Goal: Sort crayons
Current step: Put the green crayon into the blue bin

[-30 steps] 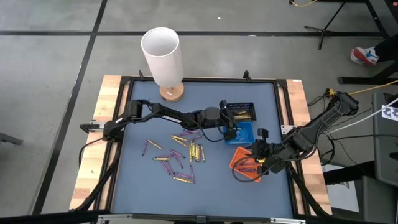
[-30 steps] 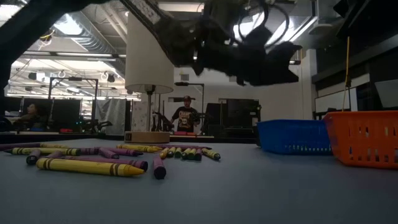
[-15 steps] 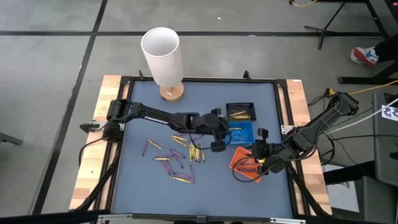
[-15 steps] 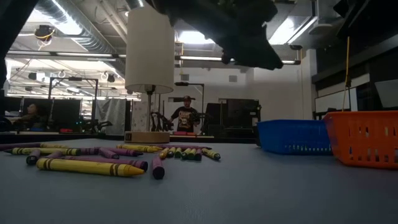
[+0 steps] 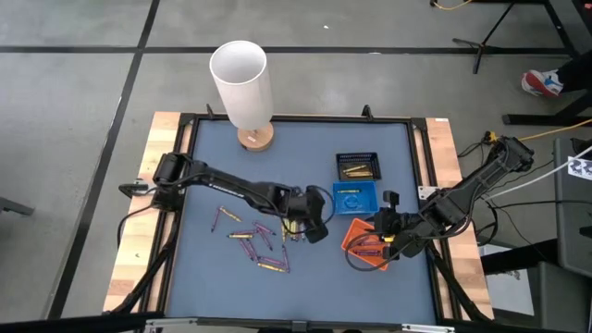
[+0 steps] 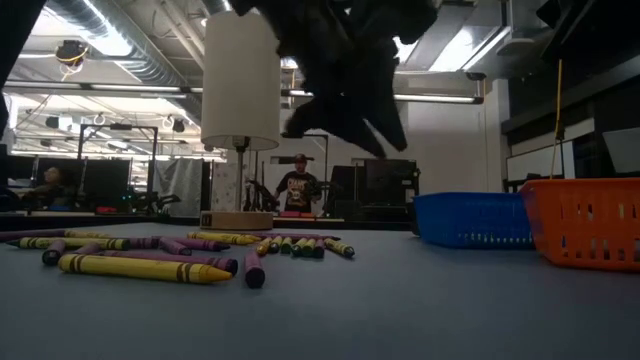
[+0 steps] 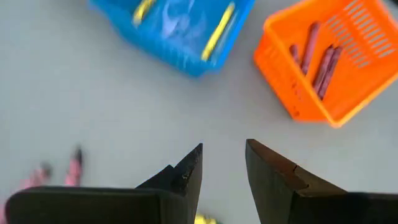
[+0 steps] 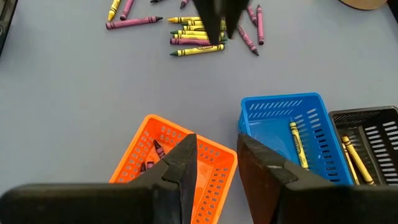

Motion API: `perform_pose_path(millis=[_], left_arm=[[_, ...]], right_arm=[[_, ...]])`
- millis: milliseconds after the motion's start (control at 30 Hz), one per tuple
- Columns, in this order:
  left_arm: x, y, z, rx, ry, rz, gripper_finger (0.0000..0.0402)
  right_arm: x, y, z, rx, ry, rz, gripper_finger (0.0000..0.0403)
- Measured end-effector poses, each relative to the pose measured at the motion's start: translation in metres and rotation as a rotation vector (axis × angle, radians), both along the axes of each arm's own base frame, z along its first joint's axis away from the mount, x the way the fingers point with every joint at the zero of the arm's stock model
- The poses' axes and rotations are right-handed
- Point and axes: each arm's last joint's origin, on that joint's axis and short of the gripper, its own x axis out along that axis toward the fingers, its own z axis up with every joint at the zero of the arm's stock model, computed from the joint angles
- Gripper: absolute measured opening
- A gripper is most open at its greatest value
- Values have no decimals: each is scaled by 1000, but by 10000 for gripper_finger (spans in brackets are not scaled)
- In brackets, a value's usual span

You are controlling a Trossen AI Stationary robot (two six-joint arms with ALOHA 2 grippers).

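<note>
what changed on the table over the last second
The left end effector swung away from above the blue tray back over the loose crayons on the mat, its jaws open and empty throughout. Nothing was picked up or dropped. The right end effector stayed over the orange tray, and the trays, crayons and lamp did not move.

Left gripper [image 5: 315,228] mid-table, jaws parted; right gripper [image 5: 381,242] likewise.
</note>
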Motion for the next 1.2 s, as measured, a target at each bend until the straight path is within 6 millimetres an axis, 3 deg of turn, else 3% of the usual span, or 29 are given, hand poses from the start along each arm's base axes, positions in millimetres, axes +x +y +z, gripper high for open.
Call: perform_pose_path(millis=[467,933,1200], left_arm=[[-11,-36,-20,-209,95,247,107],[-7,-28,-53,-284,203,373,107],[-6,-21,-62,-270,235,400,107]], right_arm=[[0,0,0,3,1,1,113],[0,0,0,-1,8,2,113],[-1,0,0,-2,9,2,113]])
